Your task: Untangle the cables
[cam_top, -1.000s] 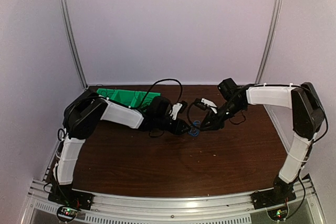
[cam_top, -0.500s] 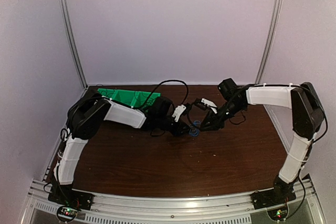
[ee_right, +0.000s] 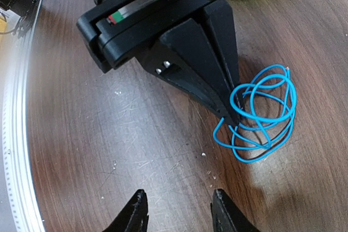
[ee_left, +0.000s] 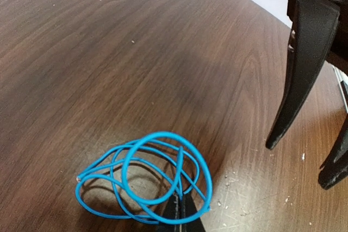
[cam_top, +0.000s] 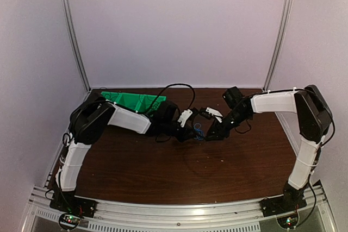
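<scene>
Cables [ee_left: 144, 180] of bright blue, hair-thin and wound into one loose coil, are pinched by the left gripper [ee_left: 182, 215], whose two black fingers press tip to tip on strands at the near edge of the coil. The right wrist view shows the same grip from the other side. There the left gripper [ee_right: 231, 117] comes in from the upper left as a closed black wedge, its point sunk into the left side of the coil [ee_right: 263, 115]. One free blue end curls out low on the left and another sticks up at the top right (a darker line runs along the coil's lower edge, strand or shadow I cannot tell). Whether the coil lies flat on the wood or is raised a little I cannot tell either. Just beside it, not touching, the right gripper [ee_right: 179, 210] has its fingers moderately parted with nothing between them. In the left wrist view its fingers [ee_left: 298, 162] point down at the dark brown surface [cam_top: 163, 172]. From above, the two grippers [cam_top: 191, 132] [cam_top: 213, 133] meet almost nose to nose around the blue tangle [cam_top: 199, 131], near the middle of the surface and slightly toward the back. A green tray [cam_top: 130, 100] lies at the back left corner, well apart.
</scene>
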`<act>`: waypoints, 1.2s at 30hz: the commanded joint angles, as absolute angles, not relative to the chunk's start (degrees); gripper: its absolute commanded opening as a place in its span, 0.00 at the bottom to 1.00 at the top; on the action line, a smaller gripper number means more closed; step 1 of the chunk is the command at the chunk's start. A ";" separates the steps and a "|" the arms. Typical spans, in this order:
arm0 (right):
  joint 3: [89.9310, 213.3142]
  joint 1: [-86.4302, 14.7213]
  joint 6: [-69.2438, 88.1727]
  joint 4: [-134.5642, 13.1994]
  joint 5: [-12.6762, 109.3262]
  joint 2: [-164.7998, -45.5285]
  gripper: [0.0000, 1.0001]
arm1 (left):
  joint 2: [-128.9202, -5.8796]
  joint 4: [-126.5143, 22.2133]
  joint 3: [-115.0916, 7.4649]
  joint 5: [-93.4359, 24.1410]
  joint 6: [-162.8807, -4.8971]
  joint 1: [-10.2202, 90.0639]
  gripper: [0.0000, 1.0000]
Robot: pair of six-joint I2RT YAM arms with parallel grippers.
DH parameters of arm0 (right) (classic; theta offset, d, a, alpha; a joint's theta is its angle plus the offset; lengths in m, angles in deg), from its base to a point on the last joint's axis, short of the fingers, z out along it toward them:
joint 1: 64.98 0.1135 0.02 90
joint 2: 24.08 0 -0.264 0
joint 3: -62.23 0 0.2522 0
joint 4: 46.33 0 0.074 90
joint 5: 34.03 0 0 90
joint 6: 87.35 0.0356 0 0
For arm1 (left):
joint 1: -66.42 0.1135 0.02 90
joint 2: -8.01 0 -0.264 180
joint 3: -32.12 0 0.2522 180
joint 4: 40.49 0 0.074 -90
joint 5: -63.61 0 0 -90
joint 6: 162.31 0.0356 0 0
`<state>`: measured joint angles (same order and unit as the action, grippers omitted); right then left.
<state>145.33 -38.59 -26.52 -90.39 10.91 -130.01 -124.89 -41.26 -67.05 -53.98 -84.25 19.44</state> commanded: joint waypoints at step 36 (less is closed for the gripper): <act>145.80 -33.43 -21.82 -77.44 24.18 -131.94 0.00 | -118.38 -25.95 -57.58 -60.87 -101.46 21.28 0.00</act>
<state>146.12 -32.69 -21.75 -77.80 22.32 -135.19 -121.66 -28.15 -58.90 -61.08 -102.33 20.73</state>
